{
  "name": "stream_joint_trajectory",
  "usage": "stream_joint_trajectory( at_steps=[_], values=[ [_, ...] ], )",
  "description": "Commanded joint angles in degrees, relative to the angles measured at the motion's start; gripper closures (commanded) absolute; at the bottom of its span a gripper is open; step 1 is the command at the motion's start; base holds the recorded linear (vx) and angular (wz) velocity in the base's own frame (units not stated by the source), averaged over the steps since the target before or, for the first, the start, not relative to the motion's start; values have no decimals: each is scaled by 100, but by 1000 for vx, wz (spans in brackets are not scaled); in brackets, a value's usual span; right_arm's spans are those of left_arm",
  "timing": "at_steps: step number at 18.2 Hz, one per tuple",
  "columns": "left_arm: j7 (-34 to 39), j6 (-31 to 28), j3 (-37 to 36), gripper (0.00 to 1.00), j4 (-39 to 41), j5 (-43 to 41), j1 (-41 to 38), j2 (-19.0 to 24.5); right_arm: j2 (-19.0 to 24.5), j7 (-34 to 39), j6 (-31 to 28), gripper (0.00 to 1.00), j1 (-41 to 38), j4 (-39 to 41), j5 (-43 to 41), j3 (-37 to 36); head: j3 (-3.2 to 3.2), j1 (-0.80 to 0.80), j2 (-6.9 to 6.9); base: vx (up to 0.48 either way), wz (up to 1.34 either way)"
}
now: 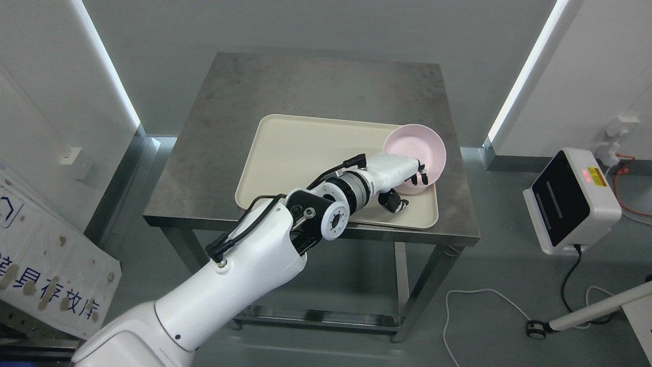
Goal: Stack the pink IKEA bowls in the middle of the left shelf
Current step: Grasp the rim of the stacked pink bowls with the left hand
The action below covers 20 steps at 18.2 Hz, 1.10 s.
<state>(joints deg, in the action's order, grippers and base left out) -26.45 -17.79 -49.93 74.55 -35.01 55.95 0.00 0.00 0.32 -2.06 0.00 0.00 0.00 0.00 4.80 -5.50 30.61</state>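
A pink bowl point(415, 153) sits tilted at the right end of a cream tray point(295, 158) on a steel table point(316, 86). My left hand point(410, 186) reaches in from the lower left and grips the bowl's near rim. Its fingers point(422, 176) hook over the rim into the bowl and the thumb point(393, 202) presses from below. The bowl's far edge looks lifted off the tray. No shelf is in view. The right arm does not show.
The table stands against a pale wall. A white device with a dark screen point(570, 201) stands on the floor at the right, with cables point(489, 300) trailing. A printed white board point(46, 265) leans at the lower left.
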Motion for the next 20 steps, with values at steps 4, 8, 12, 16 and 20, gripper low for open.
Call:
stream_joint_trajectory(
  at_steps=[4,8,12,16,20],
  values=[
    [314,451,9,70,-958,-32,74,100,-100,3,4,0,-17,193,0,-62,0,0,0,0,0],
    [1009,470,88,65,-1030,-23,83,100,-100,3,4,0,-9,193,0,-62,0,0,0,0,0],
    [1010,478,88,64,-1021,-23,74,100,-100,3,4,0,-9,193,0,-62,0,0,0,0,0],
    [957,496,-87,64,-1038,-23,74,100,-100,3,-5,0,-9,193,0,-62,0,0,0,0,0],
    [808,513,-26,73,-1056,-23,74,100,-100,3,4,0,-9,193,0,-62,0,0,0,0,0]
  ],
)
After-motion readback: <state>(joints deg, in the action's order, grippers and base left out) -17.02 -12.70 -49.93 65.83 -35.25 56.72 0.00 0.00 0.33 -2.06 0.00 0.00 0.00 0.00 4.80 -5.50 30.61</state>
